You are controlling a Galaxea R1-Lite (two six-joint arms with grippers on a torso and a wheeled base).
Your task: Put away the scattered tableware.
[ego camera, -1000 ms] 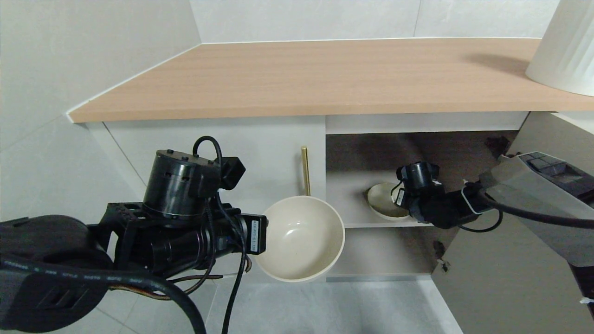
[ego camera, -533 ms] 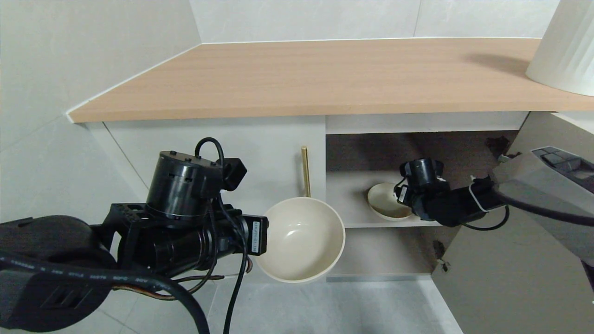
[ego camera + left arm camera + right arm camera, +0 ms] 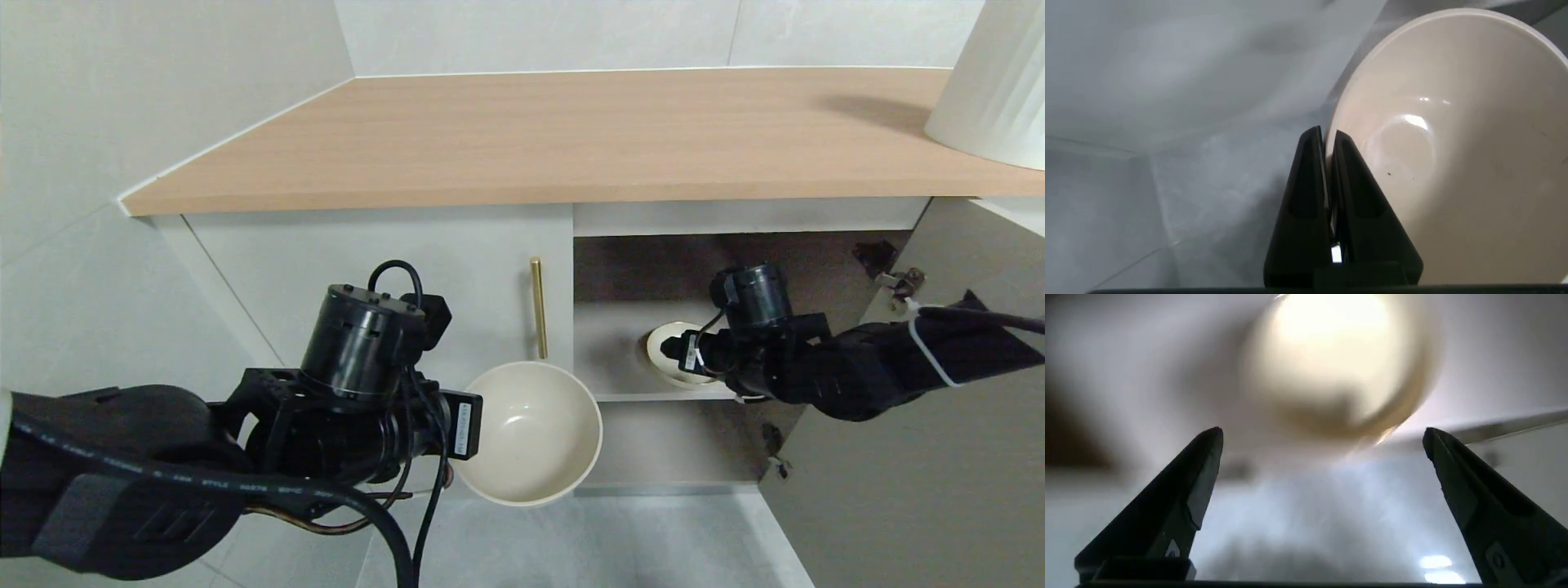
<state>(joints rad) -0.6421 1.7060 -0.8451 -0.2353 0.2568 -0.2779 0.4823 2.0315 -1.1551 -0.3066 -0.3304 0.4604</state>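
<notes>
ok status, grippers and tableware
Left gripper shut on large bowl rim. Right gripper open, facing small dish on shelf. Nothing between them.

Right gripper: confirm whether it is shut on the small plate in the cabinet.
No, the right gripper has its fingers wide apart, neither touching the small plate.

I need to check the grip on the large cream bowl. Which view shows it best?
The left wrist view: it shows the large cream bowl close up, its rim pinched by the left end effector. The head view shows the whole bowl, the pinch hidden behind the wrist. The right wrist view faces a small cream dish.
</notes>
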